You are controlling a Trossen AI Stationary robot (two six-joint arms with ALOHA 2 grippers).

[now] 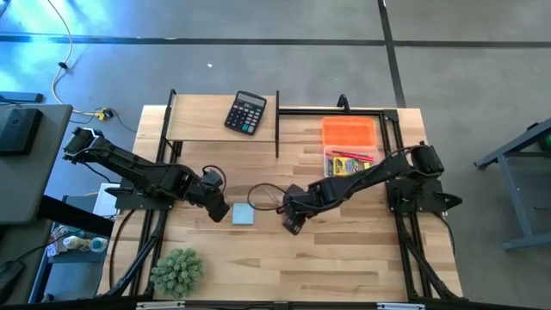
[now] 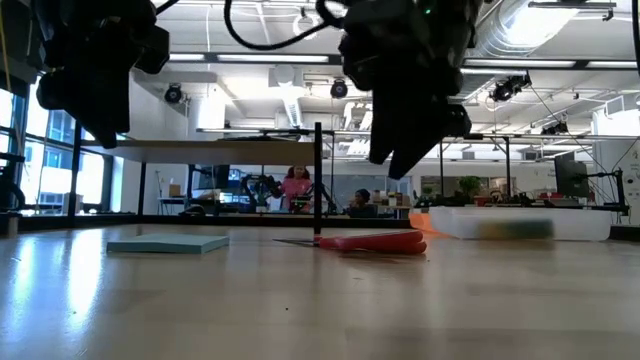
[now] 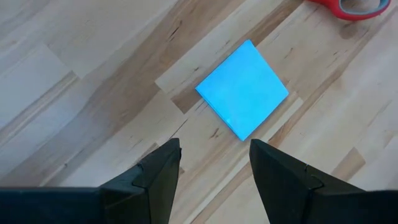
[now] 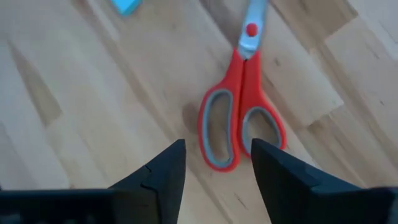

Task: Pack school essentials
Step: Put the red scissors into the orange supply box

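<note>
1. Scissors (image 4: 241,112), red-handled and closed, are lying flat on the table (image 1: 344,250) directly under the right end effector (image 4: 217,163), whose fingers are standing apart and holding nothing; in the high view it is hovering just right of the table's centre.
2. Pad trouble is looming on the other side: the left end effector (image 3: 214,163), part open and empty, is hanging over the pale blue note pad (image 3: 242,89), which is lying flat near the table's centre, at about 9 o'clock from the scissors.
3. Both items are sitting thin against the wood, so fingers coming down may be skidding over them or pushing them away rather than getting under an edge.
4. The two arms are working close together, and a reach by either could be clipping the other.
5. The clear bin (image 1: 350,148), at about 2 o'clock from the scissors, is already holding the yellow crayon box (image 1: 351,163); a tilted drop could be catching its rim.
6. In the high view the scissors are hiding under the right arm, and the low view is blurring the bin's contents.
7. Pencils or markers are showing beside the crayon box in the bin, but an eraser is not making itself out anywhere.
</note>
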